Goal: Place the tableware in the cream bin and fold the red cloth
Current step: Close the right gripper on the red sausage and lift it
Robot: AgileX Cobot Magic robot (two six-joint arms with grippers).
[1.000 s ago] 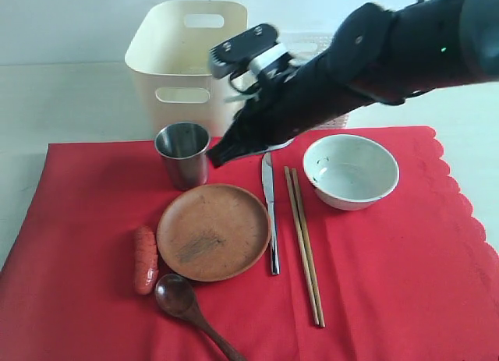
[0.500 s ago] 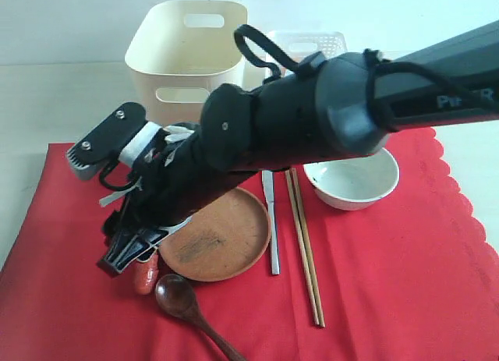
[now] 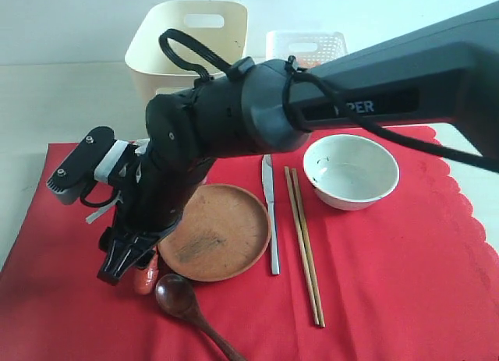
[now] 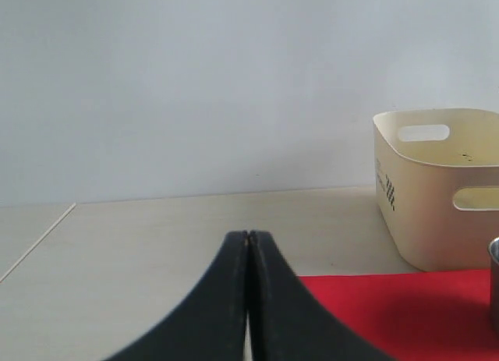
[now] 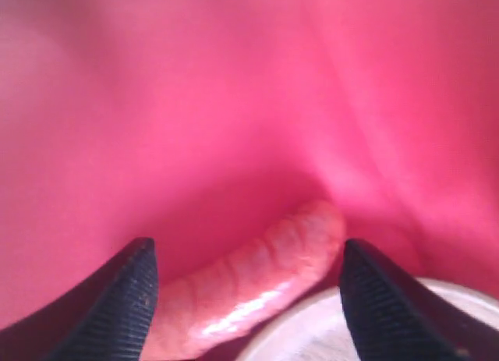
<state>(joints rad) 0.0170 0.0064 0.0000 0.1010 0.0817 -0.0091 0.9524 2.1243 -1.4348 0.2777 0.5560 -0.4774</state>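
My right gripper (image 3: 122,266) has reached across to the left of the red cloth (image 3: 390,283). It stands open (image 5: 245,248), one finger on each side of a sausage (image 5: 257,275) but not closed on it. The brown wooden plate (image 3: 222,232) lies just beside it. The dark wooden spoon (image 3: 183,299), the knife (image 3: 270,221), the chopsticks (image 3: 304,244) and the white bowl (image 3: 351,171) all rest on the cloth. The cream bin (image 3: 191,33) stands behind it. The arm hides the steel cup in the exterior view; the left wrist view shows its edge (image 4: 494,287). My left gripper (image 4: 248,238) is shut and empty.
A white lattice basket (image 3: 306,45) stands to the right of the cream bin. The sausage (image 3: 143,281) lies between the plate and the cloth's left part. My right arm spans the scene from upper right to lower left, over the cup's place.
My right arm swung from above the cup down and left to the sausage, and its jaws opened. In the last half second it settled lower. The tableware has not moved.
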